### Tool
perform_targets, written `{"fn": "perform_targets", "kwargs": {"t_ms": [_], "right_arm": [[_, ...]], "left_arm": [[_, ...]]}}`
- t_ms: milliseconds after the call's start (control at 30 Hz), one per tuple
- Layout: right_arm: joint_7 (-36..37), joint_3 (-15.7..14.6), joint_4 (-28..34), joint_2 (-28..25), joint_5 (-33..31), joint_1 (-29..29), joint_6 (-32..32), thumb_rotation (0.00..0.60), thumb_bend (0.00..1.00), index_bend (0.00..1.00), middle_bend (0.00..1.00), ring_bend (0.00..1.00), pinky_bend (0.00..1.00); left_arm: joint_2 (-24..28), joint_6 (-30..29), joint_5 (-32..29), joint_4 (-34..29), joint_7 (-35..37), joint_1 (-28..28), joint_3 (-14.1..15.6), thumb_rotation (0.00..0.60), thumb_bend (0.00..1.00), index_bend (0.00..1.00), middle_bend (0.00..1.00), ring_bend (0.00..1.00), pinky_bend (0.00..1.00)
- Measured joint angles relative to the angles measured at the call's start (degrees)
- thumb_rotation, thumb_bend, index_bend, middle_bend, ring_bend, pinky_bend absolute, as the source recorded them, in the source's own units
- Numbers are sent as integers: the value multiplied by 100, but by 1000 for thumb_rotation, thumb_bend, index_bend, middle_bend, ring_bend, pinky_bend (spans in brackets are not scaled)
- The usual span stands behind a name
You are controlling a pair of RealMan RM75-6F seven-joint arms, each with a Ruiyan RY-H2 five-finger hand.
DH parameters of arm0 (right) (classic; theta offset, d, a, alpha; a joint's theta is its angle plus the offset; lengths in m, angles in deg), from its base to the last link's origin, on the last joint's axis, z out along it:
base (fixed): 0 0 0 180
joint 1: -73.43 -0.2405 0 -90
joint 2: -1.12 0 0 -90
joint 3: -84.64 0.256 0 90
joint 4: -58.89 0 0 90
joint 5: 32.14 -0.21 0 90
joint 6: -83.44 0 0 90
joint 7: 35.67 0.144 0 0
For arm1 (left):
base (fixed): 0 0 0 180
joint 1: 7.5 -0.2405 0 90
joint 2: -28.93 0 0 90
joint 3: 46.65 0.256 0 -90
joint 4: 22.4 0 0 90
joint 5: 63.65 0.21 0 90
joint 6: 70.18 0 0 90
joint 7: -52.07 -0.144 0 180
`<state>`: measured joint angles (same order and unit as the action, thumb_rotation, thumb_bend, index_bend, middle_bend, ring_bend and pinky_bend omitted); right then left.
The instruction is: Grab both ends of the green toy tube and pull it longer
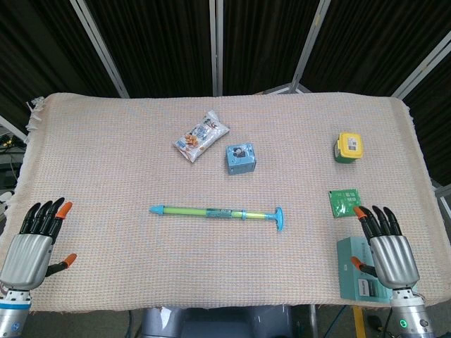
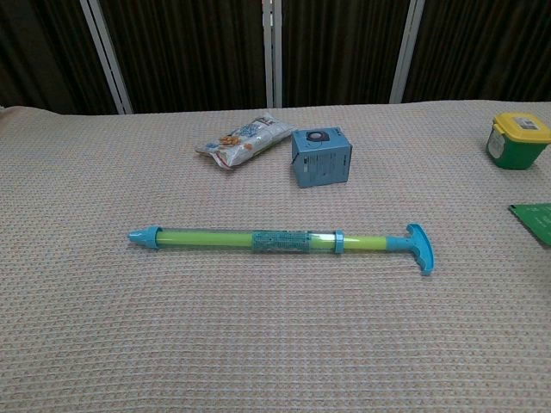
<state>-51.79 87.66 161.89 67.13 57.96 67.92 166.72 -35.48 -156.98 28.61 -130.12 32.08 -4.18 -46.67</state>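
Observation:
The green toy tube (image 1: 211, 212) (image 2: 258, 240) lies flat on the woven cloth near the table's middle, its blue nozzle pointing left and its blue T-handle (image 1: 279, 219) (image 2: 421, 248) at the right end. My left hand (image 1: 33, 241) hovers at the front left corner, fingers apart and empty, far from the nozzle end. At the front right my right hand (image 1: 387, 250) is also empty with spread fingers, well to the right of the handle. The chest view shows neither hand.
A snack packet (image 1: 201, 135) and a small blue box (image 1: 240, 158) lie behind the tube. A yellow-lidded green tub (image 1: 349, 148), a flat green packet (image 1: 344, 202) and a teal box (image 1: 359, 276) under my right hand sit on the right side.

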Motion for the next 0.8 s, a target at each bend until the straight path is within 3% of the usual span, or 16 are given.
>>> {"fn": "perform_targets", "kwargs": {"t_ms": [67,100,167,467,667,800], "right_arm": [[-17,64,-19,32,-79,-179,-284,600,0,0,965,921,795],[-14,96,-27,49,-122,-275,-438,600,0,3,994,963,896],[25,178,-40,97,-275,-524,-876,600,0,29,1000,994,972],[-39,702,-453,750,-1688,-2072,-3083,600,0,206,1000,1000,1000],[-773,986,-1241,1734,-2924,-2998,-3577,600,3,329,1000,1000,1000],[-1176,1059,-1534,2157,-3574,-3365,-3648,600,59,385,1000,1000,1000]], "left_arm": [[-9,45,-82,11,2,22,-29,600,0,0,0,0,0],[-16,78,-138,16,-1,39,-51,600,0,0,0,0,0],[-37,121,-207,24,-35,69,-88,600,0,0,0,0,0],[-160,335,-551,103,-216,169,-173,600,0,0,0,0,0],[-272,508,-861,214,-338,267,-248,600,0,0,0,0,0],[-302,556,-946,249,-374,301,-261,600,0,0,0,0,0]]}}
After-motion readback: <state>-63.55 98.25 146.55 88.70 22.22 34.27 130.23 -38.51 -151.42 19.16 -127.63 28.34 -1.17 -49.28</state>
